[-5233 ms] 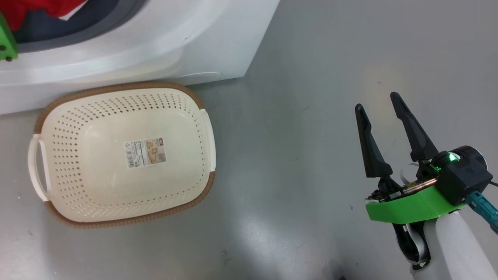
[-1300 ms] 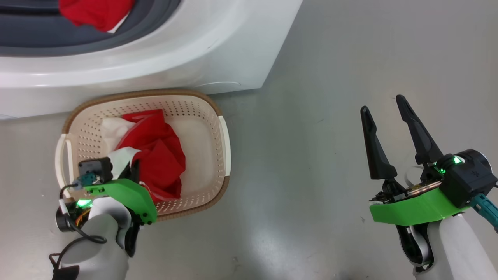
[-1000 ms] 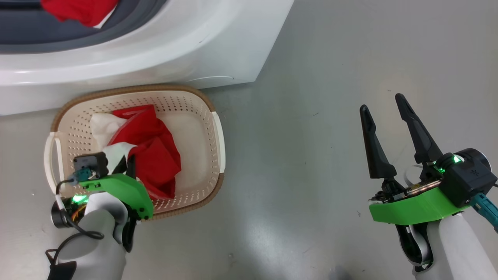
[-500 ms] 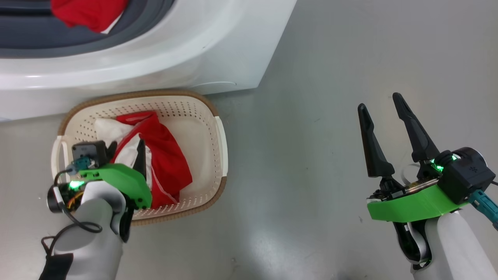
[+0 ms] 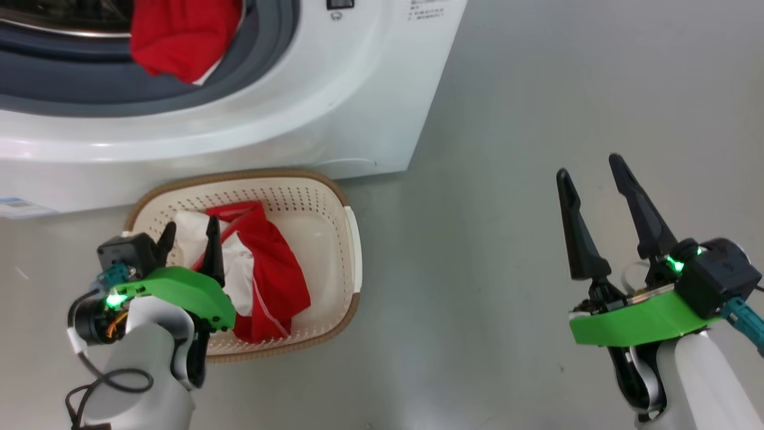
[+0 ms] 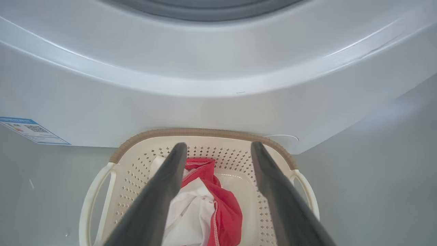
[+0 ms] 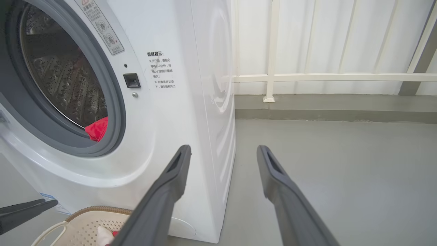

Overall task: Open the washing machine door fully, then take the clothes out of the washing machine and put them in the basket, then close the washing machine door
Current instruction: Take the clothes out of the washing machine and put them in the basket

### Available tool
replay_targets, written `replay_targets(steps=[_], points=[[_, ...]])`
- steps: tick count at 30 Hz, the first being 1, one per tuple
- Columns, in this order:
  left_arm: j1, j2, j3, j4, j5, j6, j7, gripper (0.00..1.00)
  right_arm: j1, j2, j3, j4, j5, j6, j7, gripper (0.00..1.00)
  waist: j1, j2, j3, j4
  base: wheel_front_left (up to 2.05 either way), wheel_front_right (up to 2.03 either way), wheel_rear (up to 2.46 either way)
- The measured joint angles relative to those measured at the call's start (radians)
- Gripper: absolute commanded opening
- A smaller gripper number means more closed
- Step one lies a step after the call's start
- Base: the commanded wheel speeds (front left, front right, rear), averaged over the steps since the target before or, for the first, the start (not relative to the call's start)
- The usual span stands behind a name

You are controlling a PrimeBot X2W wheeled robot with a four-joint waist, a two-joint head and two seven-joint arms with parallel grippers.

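The white washing machine point(image 5: 334, 89) stands with its mouth uncovered, and red clothes point(image 5: 179, 42) lie on the grey gasket; the right wrist view shows them too point(image 7: 97, 129). The washing machine door is out of view. Below it on the floor sits the cream basket point(image 5: 250, 173) with a red and white garment point(image 5: 268, 280) inside. My left gripper point(image 5: 190, 228) hovers open over the basket's left half, nothing between its fingers point(image 6: 164, 191); the garment point(image 6: 222, 208) lies beneath them. My right gripper point(image 5: 588, 168) stands open and empty over bare floor to the right.
Grey floor point(image 5: 477, 239) spreads right of the machine and basket. A blue label point(image 6: 30, 130) sits low on the machine's front. Behind the machine, a white railing point(image 7: 324, 77) and pale wall close off the space.
My left gripper has opened and let go of the red and white garment, which now lies in the basket. The head camera has tilted up, showing more of the drum mouth. The right arm has risen a little.
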State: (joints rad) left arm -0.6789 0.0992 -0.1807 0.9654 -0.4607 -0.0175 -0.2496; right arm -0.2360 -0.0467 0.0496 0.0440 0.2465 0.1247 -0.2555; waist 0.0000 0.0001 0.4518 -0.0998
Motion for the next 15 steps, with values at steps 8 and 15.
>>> replay_targets(steps=[8,15], points=[[0.137,-0.009,0.064,-0.235,0.058,0.021,0.0,1.0,0.031,-0.001,-0.007,0.009,0.0,0.0,0.0,1.0,0.0,0.0,-0.068,0.014,0.0,0.0,0.0],[0.243,-0.026,0.088,-0.369,0.1,0.021,0.0,1.0,0.075,0.0,-0.029,0.021,-0.001,0.0,0.0,1.0,0.0,0.0,-0.135,0.023,0.0,0.0,0.0]])
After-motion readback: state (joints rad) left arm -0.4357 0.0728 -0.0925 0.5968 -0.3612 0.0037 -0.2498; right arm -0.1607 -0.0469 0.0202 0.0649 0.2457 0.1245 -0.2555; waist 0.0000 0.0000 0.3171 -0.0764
